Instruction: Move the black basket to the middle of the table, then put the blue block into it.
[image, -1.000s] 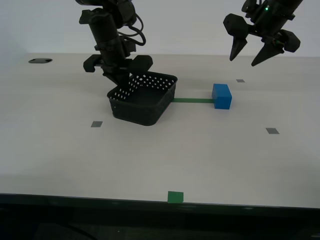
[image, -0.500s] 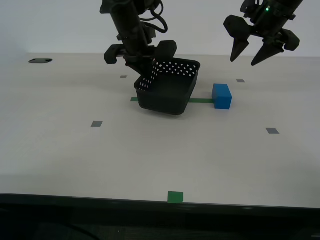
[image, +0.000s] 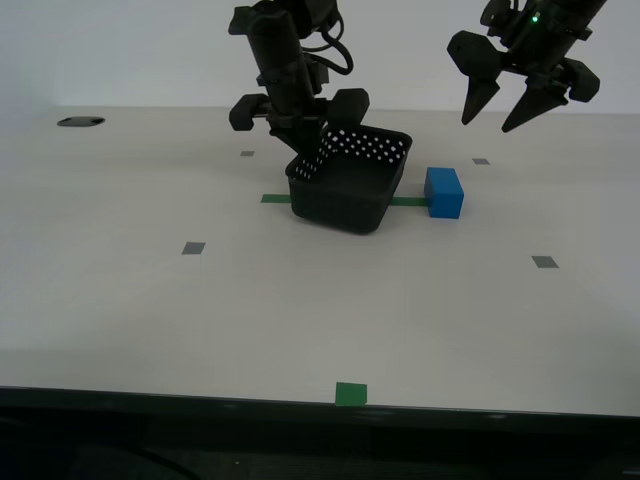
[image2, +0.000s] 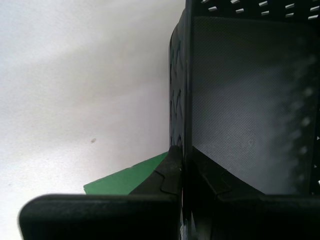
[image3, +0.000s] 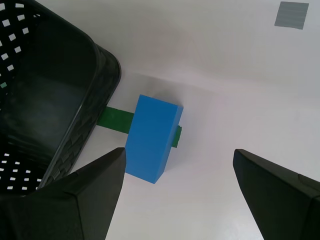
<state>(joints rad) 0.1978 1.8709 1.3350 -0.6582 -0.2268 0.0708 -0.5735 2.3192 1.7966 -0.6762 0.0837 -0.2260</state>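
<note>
**Set the basket down flat before letting go**

Exterior view: my second hand (image: 305, 128) pinches the near-left wall of the black basket (image: 350, 180), which sits around mid-surface over the green tape strip (image: 275, 198), tilted a bit, open side facing the exterior view's right. The blue block (image: 444, 192) stands just beside the basket on the exterior view's right, a thin gap between them. My first hand (image: 512, 105) hangs above and behind the block, fingers spread wide, holding nothing. The surface (image: 300, 320) is otherwise bare nearby, apart from small grey markers.

Second wrist view: the fingers (image2: 170, 172) are clamped on the basket (image2: 250, 100) wall, one inside, one outside; tape (image2: 125, 179) shows below.

First wrist view: the block (image3: 152, 137) lies btwn the wide-open fingertips (image3: 90, 185), resting on the tape (image3: 116, 120), w/ the basket rim (image3: 85, 95) close by.

Judgement: basket looks about placed. To do it well, lower until the base lies flat, avoid nudging the block sideways, then release straight up. Risk: dragging the wall on exit tips the basket into the block.
</note>
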